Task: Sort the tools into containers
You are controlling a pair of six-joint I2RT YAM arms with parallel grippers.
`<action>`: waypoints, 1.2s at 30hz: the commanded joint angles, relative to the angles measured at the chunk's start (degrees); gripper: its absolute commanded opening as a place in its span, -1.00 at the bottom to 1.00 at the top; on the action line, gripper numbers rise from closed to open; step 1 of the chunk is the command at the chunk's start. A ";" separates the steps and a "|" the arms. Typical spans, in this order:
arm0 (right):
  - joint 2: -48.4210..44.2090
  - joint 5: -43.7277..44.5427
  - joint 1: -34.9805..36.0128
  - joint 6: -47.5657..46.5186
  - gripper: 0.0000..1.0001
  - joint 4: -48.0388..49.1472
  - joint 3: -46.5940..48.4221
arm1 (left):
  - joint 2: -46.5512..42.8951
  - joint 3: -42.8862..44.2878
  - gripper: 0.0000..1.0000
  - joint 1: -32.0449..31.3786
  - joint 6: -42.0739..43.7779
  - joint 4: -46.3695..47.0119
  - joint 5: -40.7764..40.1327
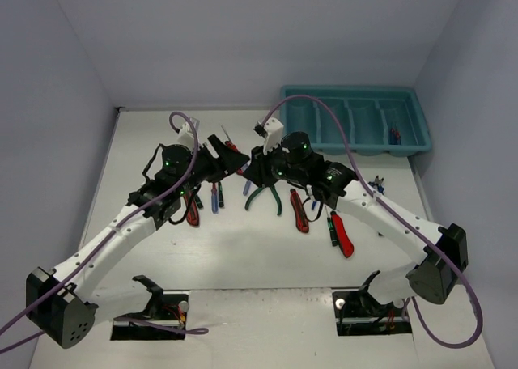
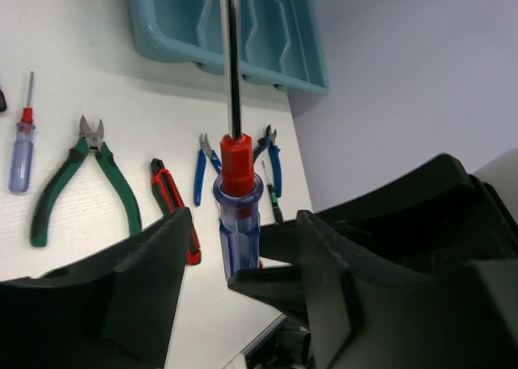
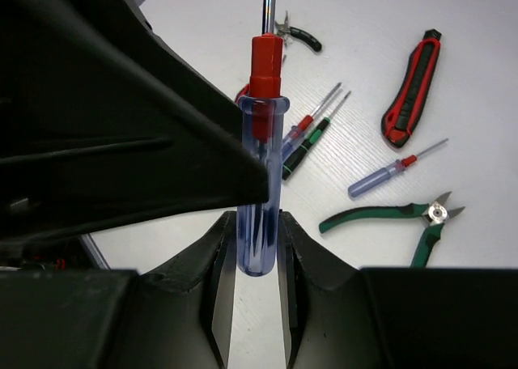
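Top view: at frame centre the left gripper and right gripper meet above the table. The screwdriver is between them, its shaft pointing up-left. The tray lies upper right, nearer the right arm.
Left wrist: the left gripper's jaws are spread, with a gap beside the blue handle.
Right wrist: the right gripper clamps the handle's base, and the shaft runs straight up the frame.

Clear-blue-handled screwdriver with red collar is being gripped at the handle by the right hand, above the table. Green pliers, red-black knives and other screwdrivers are being seen scattered there. Teal tray is being seen at the far right corner, one small tool inside.
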 commanded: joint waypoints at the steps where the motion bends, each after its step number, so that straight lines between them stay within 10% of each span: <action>1: -3.37 3.29 -5.87 -0.34 -1.00 3.88 -1.54 | -1.80 6.38 0.54 -0.44 4.84 -7.47 -4.57; 11: 2.23 10.74 -26.09 -9.79 -1.00 3.50 -0.07 | -1.05 13.80 0.66 4.04 26.87 -32.07 -15.48; 23: 19.12 17.00 -50.71 -32.39 -1.00 3.53 15.14 | 2.65 9.35 0.66 5.96 32.43 -34.24 -13.86; 36: 42.18 17.66 -58.67 -38.52 -0.88 3.61 31.66 | 7.18 7.11 0.66 6.22 32.89 -33.93 -18.20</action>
